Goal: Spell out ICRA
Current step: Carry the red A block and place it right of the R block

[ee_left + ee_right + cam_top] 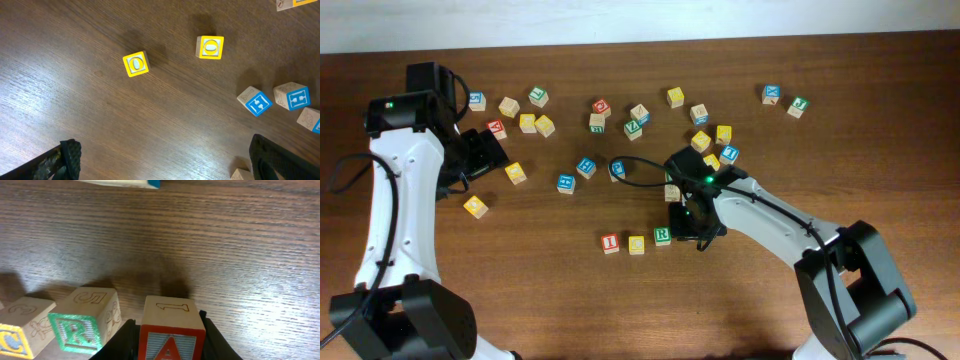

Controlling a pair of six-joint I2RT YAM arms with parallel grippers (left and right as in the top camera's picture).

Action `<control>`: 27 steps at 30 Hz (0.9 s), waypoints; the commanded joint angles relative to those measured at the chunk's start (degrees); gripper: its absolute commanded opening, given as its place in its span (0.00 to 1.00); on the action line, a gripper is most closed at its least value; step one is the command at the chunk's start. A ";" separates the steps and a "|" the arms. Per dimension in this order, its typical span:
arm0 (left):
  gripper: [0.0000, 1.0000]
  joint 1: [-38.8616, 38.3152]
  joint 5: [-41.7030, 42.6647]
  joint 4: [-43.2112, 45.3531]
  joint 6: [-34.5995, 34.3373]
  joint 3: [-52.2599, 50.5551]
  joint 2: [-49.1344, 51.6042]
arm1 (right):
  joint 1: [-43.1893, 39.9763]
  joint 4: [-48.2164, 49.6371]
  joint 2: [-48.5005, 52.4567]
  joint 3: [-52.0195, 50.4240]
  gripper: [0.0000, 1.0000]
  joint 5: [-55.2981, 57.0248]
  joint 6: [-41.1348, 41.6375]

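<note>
On the table a red I cube, a yellow C cube and a green R cube stand in a row. My right gripper is just right of the R and is shut on the red A cube. In the right wrist view the A cube sits between the fingers beside the R cube, with the C cube at the left edge. My left gripper is open and empty at the far left, over bare wood.
Many loose cubes lie scattered across the back of the table, among them yellow ones, blue-lettered ones and a green V cube. A black cable loops near the right arm. Three yellow cubes show in the left wrist view.
</note>
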 commanded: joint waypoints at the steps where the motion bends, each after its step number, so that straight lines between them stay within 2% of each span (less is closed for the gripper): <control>1: 0.99 0.26 0.20 -0.07 -0.11 0.09 -0.04 | 0.55 0.07 1.51 -0.55 0.26 1.11 0.70; 10: 0.99 0.24 0.20 -0.07 -0.13 0.09 -0.04 | 2.25 0.04 2.12 -0.57 0.27 0.90 0.52; 12: 0.99 0.24 0.20 -0.07 -0.11 0.09 -0.04 | 2.25 0.02 2.12 -0.57 0.34 0.92 0.52; 18: 0.99 0.24 0.20 -0.07 -0.11 0.09 -0.04 | 2.25 0.07 2.12 -0.52 0.35 1.99 0.48; 23: 0.99 0.24 0.20 -0.07 -0.11 0.09 -0.04 | 2.21 0.33 2.12 -0.52 0.25 1.95 -1.55; 25: 0.99 0.26 0.20 -0.07 -0.13 0.09 -0.04 | 2.21 0.52 2.12 -0.52 0.25 1.95 -2.16; 26: 0.99 0.24 0.20 -0.07 -0.11 0.09 -0.04 | 2.21 0.48 2.12 -0.52 0.31 1.95 -2.34; 27: 0.99 0.26 0.20 -0.07 -0.11 0.09 -0.04 | 2.21 0.48 2.12 -0.52 0.33 1.95 -2.34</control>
